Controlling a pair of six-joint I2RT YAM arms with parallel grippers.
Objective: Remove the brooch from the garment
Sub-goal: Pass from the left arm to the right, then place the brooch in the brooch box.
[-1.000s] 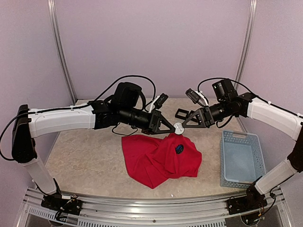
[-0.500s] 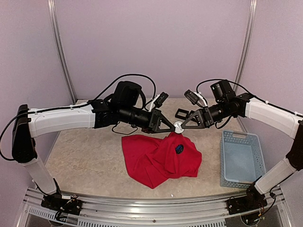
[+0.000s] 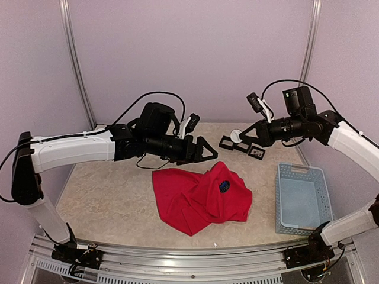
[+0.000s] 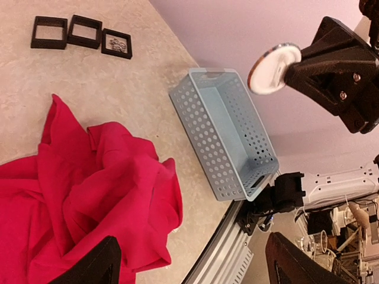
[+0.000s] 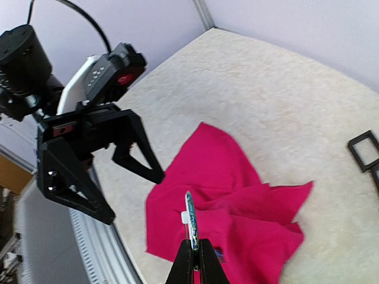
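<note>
We hold the brooch (image 3: 235, 135) pinched in the right gripper (image 3: 238, 136), raised behind the garment (image 3: 198, 195) and clear of it — likely so no cloth snags — while the left gripper (image 3: 207, 152) hovers over the garment's far edge, fingers spread, empty.

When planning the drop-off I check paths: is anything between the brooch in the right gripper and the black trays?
Nothing visible does. The right gripper holds the brooch in open air near the black trays; the garment lies aside.

Garment (image 3: 198, 198) lies at the middle of the table (image 3: 106, 195) — basket (image 3: 279, 201) to its right, apart from it. Three trays (image 3: 227, 142) sit in a row behind them.
</note>
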